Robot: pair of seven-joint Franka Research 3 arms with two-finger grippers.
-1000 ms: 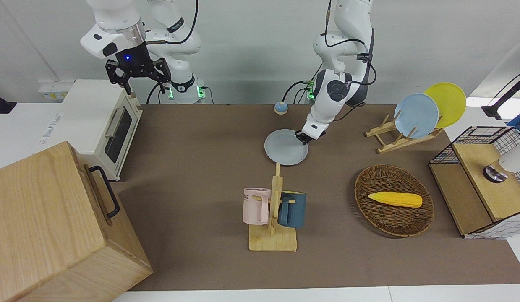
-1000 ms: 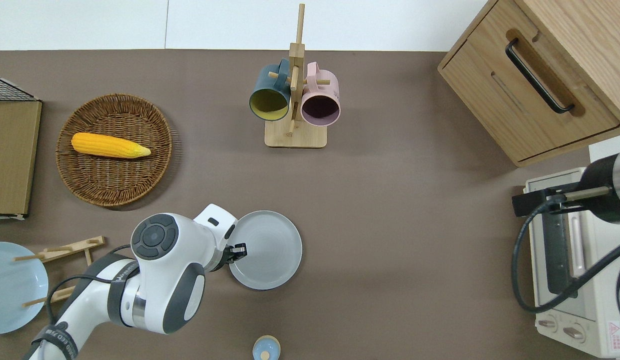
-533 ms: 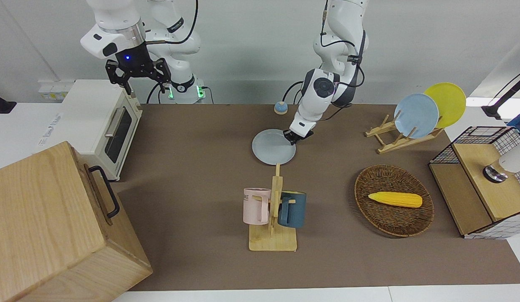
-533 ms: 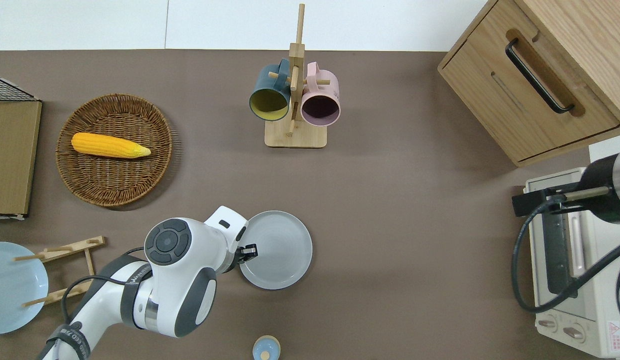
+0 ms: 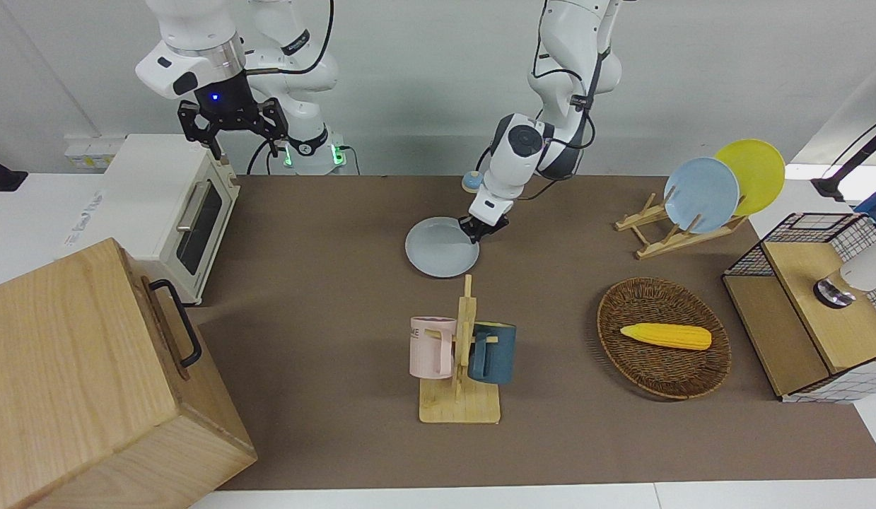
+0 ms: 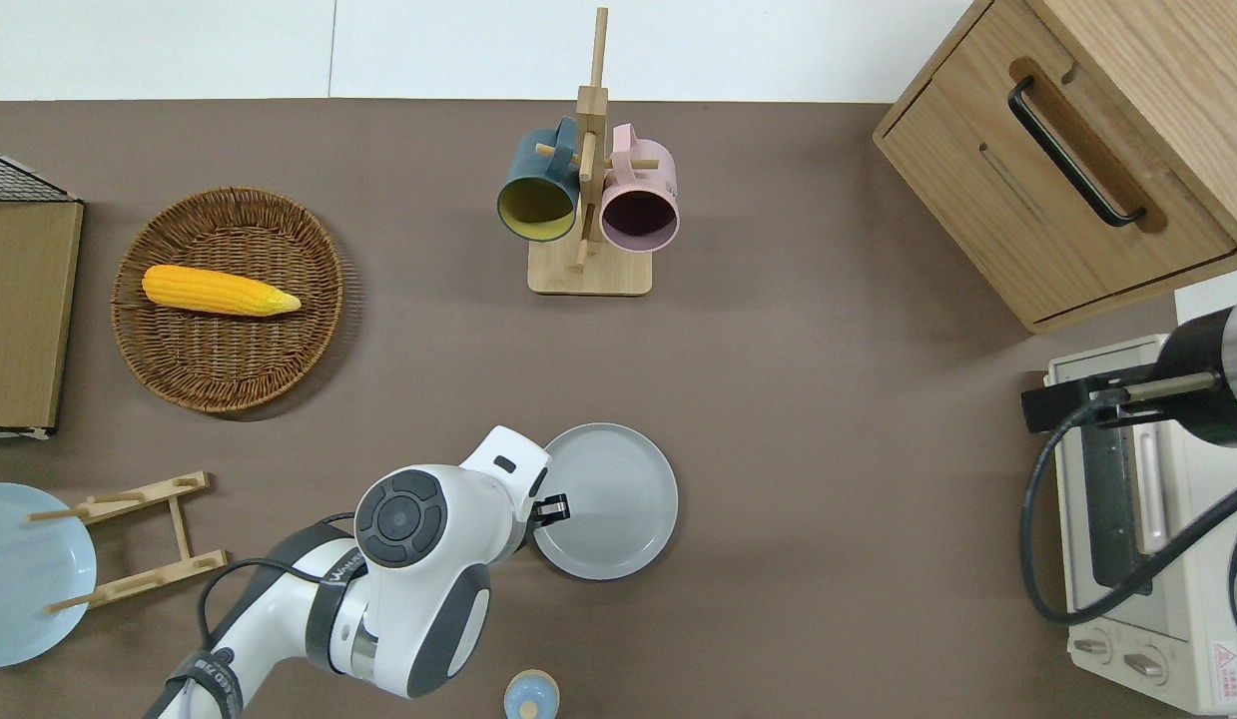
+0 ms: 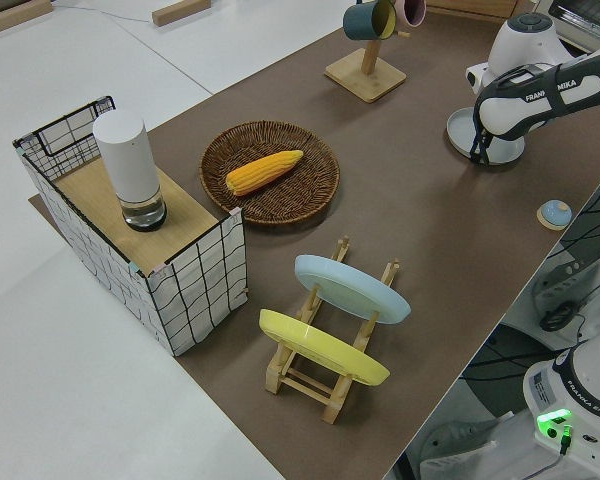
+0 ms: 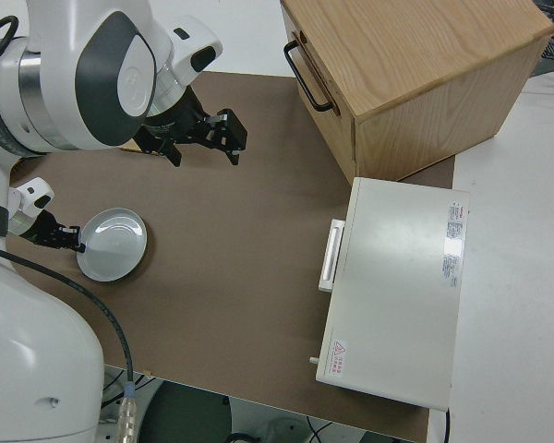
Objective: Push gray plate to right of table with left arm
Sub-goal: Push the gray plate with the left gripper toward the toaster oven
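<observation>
The left end effector [image 6: 556, 508] sat low against the rim of the gray plate [image 6: 608, 501], fingers unreadable from here. The plate lay mid-counter [image 6: 838, 419], nearer the robots than the mug rack [image 6: 588, 200]. Right arm parked.

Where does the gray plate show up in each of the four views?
Front view: gray plate mid-table, nearer the robots than the mug rack.
Overhead view: lower centre, left hand at its rim.
Left side view: top edge area, partly hidden by the arm.
Right side view: left part, about mid-height.
Shared landmark: the left hand at its rim.
</observation>
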